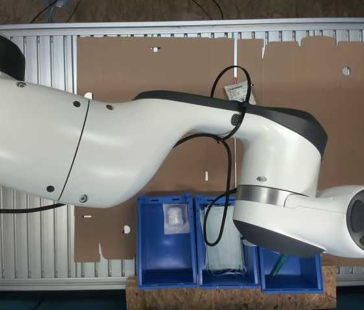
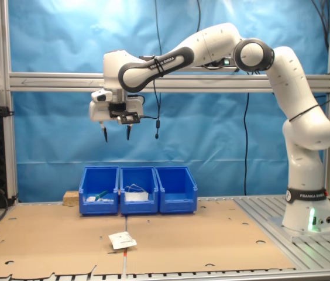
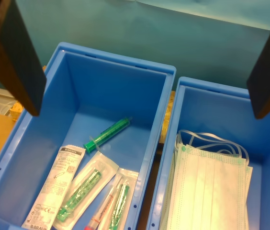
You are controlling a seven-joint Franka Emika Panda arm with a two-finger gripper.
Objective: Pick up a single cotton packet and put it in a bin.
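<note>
Tool (image 2: 117, 136) high above bins, jaws wide, empty. One cotton packet (image 2: 122, 240) lies on worktop cardboard (image 2: 212, 246) in front of middle bin (image 2: 139, 193). Next: come back over packet, descend straight, pinch edges, single one only.

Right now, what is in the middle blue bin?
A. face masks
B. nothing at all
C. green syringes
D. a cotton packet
A. The wrist view shows a stack of pale green face masks lying in that bin, and in the first exterior view the masks sit in the middle one of the three bins.
</note>
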